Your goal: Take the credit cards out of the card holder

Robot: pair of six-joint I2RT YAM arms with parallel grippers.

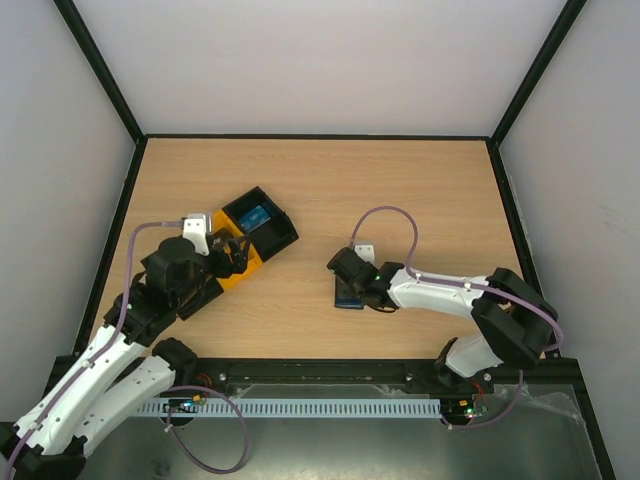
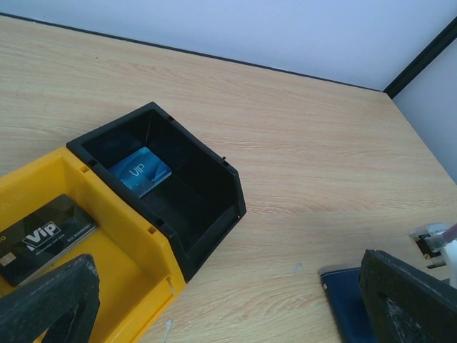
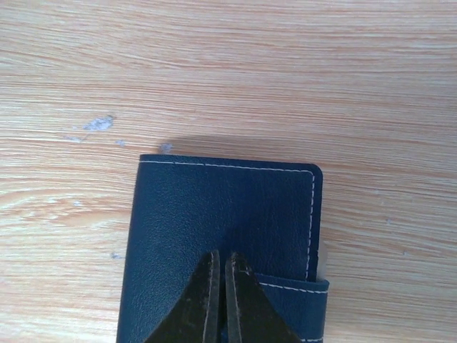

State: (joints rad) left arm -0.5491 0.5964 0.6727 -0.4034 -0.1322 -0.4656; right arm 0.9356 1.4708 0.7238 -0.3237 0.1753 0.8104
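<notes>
- Card holder [image 3: 221, 214]: dark blue, white stitching, folded shut. It lies flat on the table [image 3: 228, 71], right of centre and towards the near edge in the overhead view.
- Right gripper [image 3: 221, 259]: directly over the holder, with its fingertips pinched together and no gap between them.
  - The tips sit low over the cover near the clasp end. Nothing shows between them, and whether they press the leather cannot be told.
  - The holder's long axis runs straight ahead of the fingers.
- Tab clasp [image 3: 293, 291]: just to the right of the tips, wrapping the holder's right-hand edge. Judged the key relation — opening the holder likely calls for a small sideways shift onto this tab.
- Left gripper [image 2: 225, 286]: spread wide and holding nothing. It hovers over the trays, well apart from the holder, so the right arm is plainly the nearer.
- Blue card [image 2: 141, 171]: flat on the floor of the black tray [image 2: 196, 139].
- Dark card [image 2: 43, 239]: marked VIP, in the yellow tray [image 2: 132, 239], which touches the black one.
- White card: not seen — probably inside the holder.
- Obstruction: the trays lie well to the left, out of the right arm's way.
</notes>
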